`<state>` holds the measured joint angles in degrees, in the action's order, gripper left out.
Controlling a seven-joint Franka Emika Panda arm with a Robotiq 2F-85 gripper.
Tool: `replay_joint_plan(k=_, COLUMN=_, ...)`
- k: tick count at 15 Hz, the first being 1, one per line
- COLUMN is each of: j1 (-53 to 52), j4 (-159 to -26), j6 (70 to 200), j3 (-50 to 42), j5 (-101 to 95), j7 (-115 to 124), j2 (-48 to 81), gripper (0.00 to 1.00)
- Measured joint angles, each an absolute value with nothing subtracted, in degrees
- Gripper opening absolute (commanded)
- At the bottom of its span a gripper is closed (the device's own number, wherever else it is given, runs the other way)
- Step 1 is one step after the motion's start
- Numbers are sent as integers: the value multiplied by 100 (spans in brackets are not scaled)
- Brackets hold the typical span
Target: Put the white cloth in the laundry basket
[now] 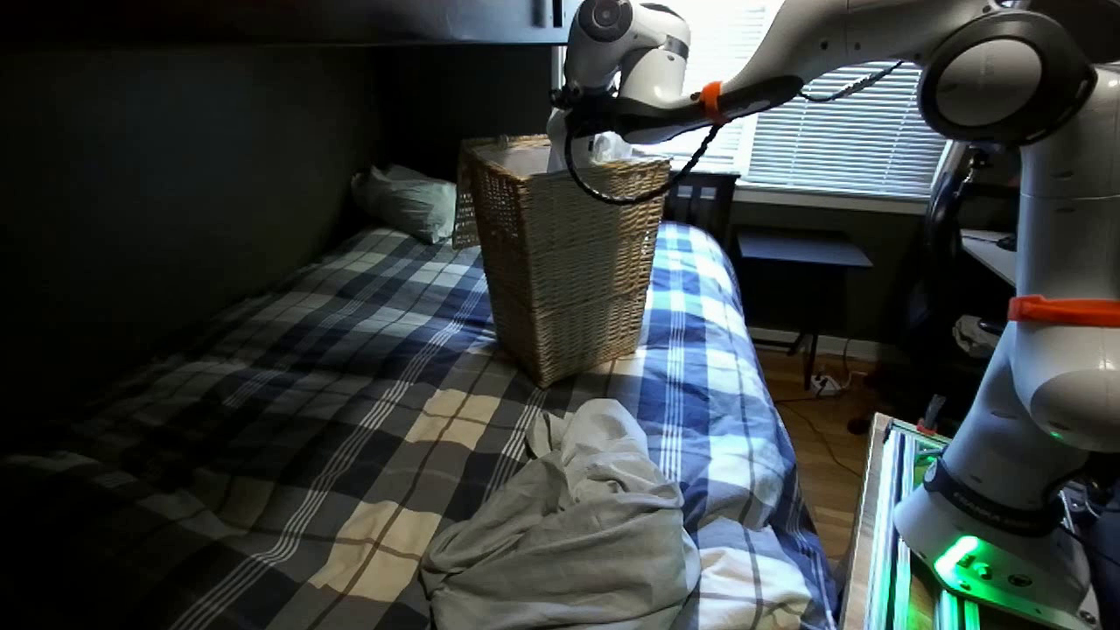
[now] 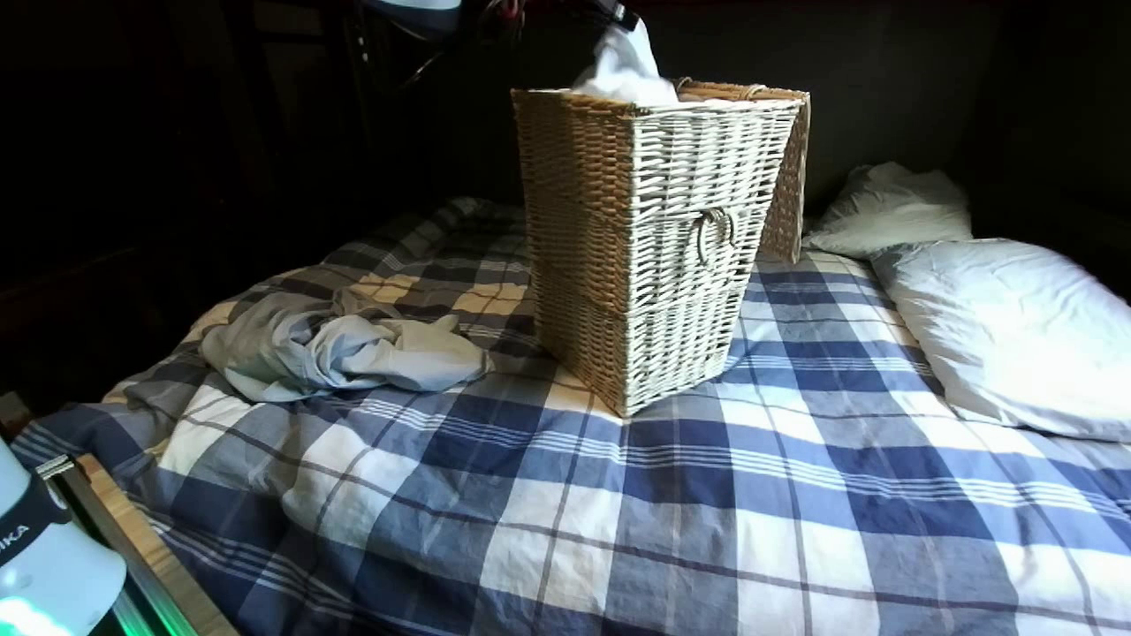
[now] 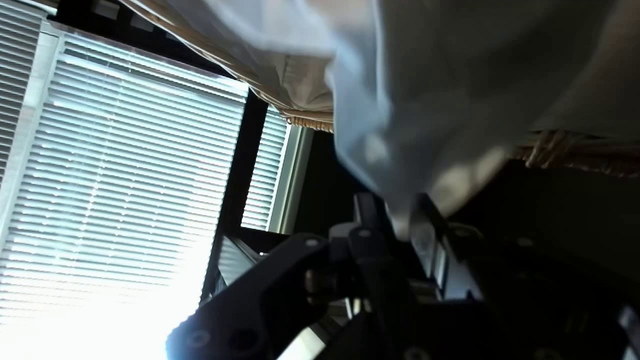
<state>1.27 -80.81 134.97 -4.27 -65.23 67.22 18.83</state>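
The plaid bedspread (image 2: 548,530) fills much of both exterior views. The arm (image 1: 840,39) reaches in from 2 o'clock of the basket (image 1: 586,271) in an exterior view, its wrist over the open top. The basket stands upright on the bedspread, its lid (image 2: 786,208) hanging down at 3 o'clock in an exterior view. Crumpled grey fabric (image 1: 560,551) lies near the basket, at its 6 o'clock in an exterior view. The cloth (image 2: 623,75) stands partly in the basket, its long axis close to upright, 12 to 6 o'clock in an exterior view: a narrow peak points to 12, and the body widens toward 6, passing below the rim, where the wicker hides its lower end. In the wrist view the peak points to 6 o'clock, and the folds fan out toward 12, across the pale lining (image 3: 300,75). The cloth is directly beneath the gripper (image 3: 397,205), at its 6 o'clock in an exterior view; in the wrist view it spreads from the gripper toward 12 o'clock. The fingers (image 3: 367,210) stand slightly apart, with the blurred tip of the peak between them; whether they grip it or leave it loose, I cannot tell.
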Motion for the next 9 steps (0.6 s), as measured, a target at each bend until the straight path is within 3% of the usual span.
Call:
replay_joint_plan(k=6, j1=93, j4=-8032, j6=12504, j3=-242, j5=-5613, j7=5162, j2=1741, gripper=99)
replay_joint_plan(k=9, j1=48, j4=-8194, j6=11743, j3=-103, j5=-4941, j7=4111, j2=1284, gripper=100)
